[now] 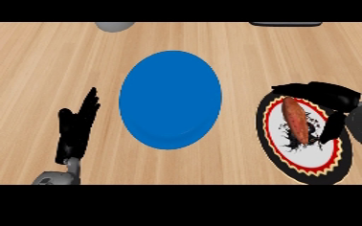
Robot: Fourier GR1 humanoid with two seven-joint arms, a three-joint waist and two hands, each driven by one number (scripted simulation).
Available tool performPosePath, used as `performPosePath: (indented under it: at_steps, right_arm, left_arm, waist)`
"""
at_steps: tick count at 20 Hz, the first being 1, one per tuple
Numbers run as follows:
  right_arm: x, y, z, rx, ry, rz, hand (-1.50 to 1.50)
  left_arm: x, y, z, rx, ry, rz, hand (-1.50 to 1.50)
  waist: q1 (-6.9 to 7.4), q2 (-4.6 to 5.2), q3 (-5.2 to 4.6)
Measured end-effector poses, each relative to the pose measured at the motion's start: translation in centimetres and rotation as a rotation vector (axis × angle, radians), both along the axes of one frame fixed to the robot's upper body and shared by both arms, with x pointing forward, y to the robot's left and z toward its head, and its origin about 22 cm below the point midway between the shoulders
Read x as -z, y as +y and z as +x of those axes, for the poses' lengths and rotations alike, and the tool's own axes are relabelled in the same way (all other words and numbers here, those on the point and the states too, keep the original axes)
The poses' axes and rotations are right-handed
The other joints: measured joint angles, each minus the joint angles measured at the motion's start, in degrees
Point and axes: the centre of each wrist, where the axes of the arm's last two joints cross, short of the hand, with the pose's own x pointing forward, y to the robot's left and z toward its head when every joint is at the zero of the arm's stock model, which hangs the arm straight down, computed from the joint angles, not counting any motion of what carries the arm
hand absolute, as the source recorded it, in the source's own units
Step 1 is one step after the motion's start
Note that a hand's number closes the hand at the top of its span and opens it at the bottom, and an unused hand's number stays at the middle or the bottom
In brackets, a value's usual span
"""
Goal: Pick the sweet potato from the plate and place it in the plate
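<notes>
Wooden counter (pixel 56 62), seen from above; blue plate (pixel 170 99) at centre, nothing on it. At right edge a patterned plate (pixel 272 146), black rim with red and yellow zigzag ring, holds the sweet potato (pixel 295 120); right hand (pixel 331 106) sits over it, fingers curved down either side of the potato. Left hand (pixel 76 127) rests at lower left, fingers straight, pointing up, well apart from blue plate.
</notes>
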Motion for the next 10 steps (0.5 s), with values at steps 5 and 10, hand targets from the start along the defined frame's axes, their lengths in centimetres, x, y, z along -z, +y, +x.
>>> performPosePath:
  at_steps: [5, 10]
  right_arm:
    - [1.3, 0.9, 0.1, -0.013, 0.013, -0.015, -1.5]
    - [1.7, 0.6, 0.0, -0.05, -0.025, -0.014, 1.5]
  left_arm:
    - [-0.1, -0.3, 0.0, -0.001, 0.002, 0.002, 0.0]
    - [-0.3, -0.3, 0.3, -0.005, 0.001, 0.004, 0.0]
  waist:
    - [-0.09, -0.02, -0.01]
    - [-0.08, -0.12, -0.09]
